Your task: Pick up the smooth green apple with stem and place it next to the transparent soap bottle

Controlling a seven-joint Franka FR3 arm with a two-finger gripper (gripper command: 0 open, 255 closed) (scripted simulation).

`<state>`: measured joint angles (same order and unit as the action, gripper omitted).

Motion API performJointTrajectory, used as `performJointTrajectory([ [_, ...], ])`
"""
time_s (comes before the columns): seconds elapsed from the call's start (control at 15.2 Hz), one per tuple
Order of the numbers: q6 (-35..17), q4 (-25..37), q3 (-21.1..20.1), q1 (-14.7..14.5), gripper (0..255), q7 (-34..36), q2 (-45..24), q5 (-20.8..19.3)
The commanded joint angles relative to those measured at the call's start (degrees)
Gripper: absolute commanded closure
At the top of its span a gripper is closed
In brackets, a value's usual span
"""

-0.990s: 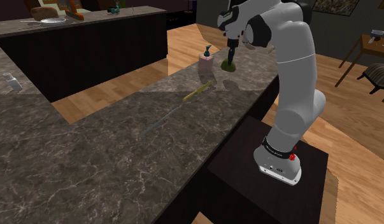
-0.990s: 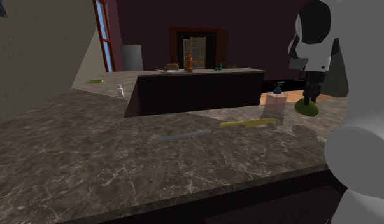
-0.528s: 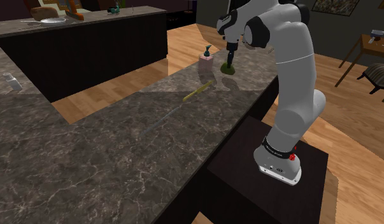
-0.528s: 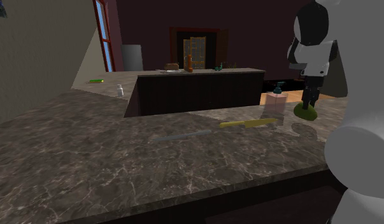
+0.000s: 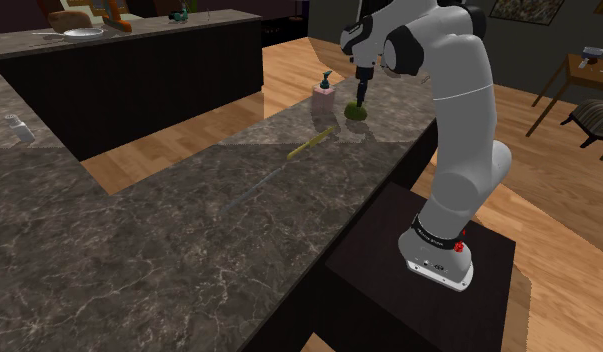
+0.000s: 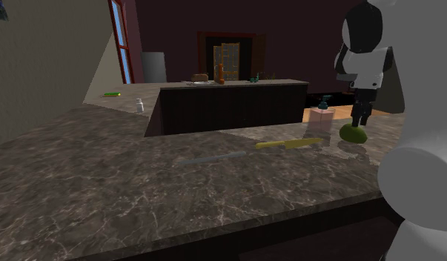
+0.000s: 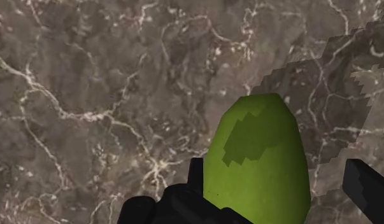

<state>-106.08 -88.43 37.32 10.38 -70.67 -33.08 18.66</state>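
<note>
In the shoulder view the green apple sits on the counter at four o'clock of the soap bottle, likewise (just beside it) in the second exterior view, and in the wrist view between the spread jaws of the gripper.

Shoulder cam: high behind stand, over counter. 2nd ext: low, similar heading; both catch soap bottle. Wrist: close, top-down.

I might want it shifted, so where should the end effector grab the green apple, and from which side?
Take the green apple across its widest, rounded middle, coming straight down from above. It sits on the counter with the soap bottle close beside it, so a side approach looks crowded; the open end effector hangs over it.
</note>
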Motion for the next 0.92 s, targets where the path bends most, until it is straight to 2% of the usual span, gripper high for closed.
performJointTrajectory([
  [0.0, 0.0, 0.0, 0.0, 0.0, 0, 0.0, 0.0, 0.0],
  [0.07, 0.0, 0.0, 0.0, 0.0, 0, 0.0, 0.0, 0.0],
  [0.33, 6.88, 6.58, 0.52, 0.94, 0, 0.85, 0.66, -0.88],
  [0.86, 6.88, 6.58, 0.51, 0.94, 0, 0.85, 0.66, -0.88],
])
